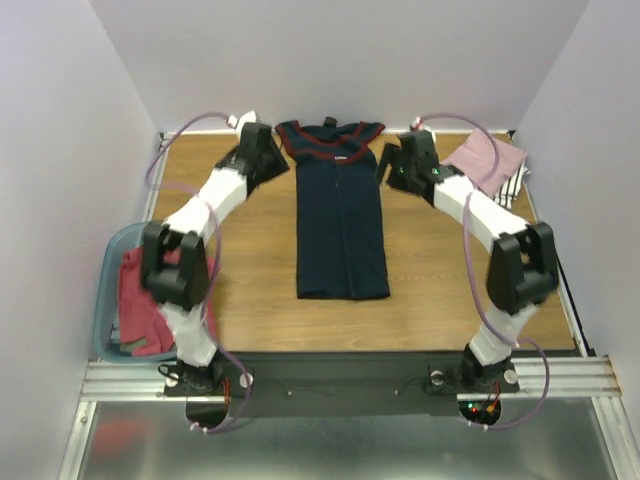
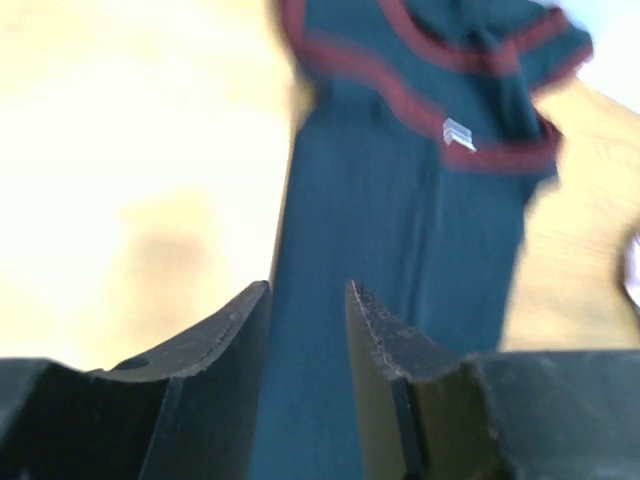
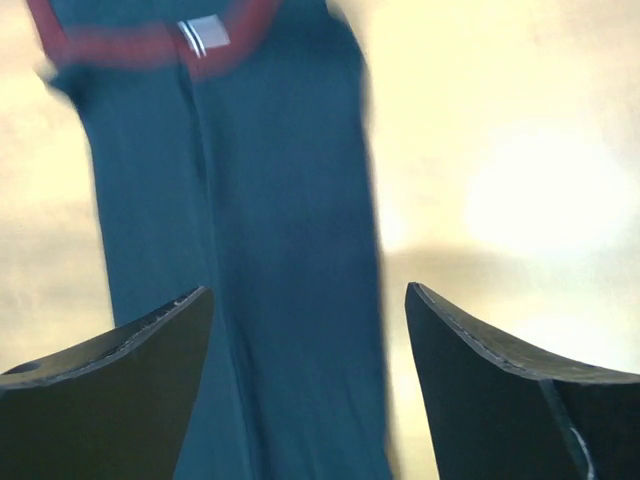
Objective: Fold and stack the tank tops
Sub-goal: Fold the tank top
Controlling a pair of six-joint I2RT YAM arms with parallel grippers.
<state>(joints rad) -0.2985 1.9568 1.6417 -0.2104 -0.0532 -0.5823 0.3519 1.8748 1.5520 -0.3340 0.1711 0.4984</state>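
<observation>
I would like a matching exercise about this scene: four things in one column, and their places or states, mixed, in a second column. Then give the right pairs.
Column one:
1. navy top
2. pink top
3. red tops
4. right gripper

Column two:
A. in the teal tub
B. at the far right corner of the table
C. open, holding nothing
D. flat in the table's middle

Pairs: 1-D, 2-B, 3-A, 4-C
</observation>
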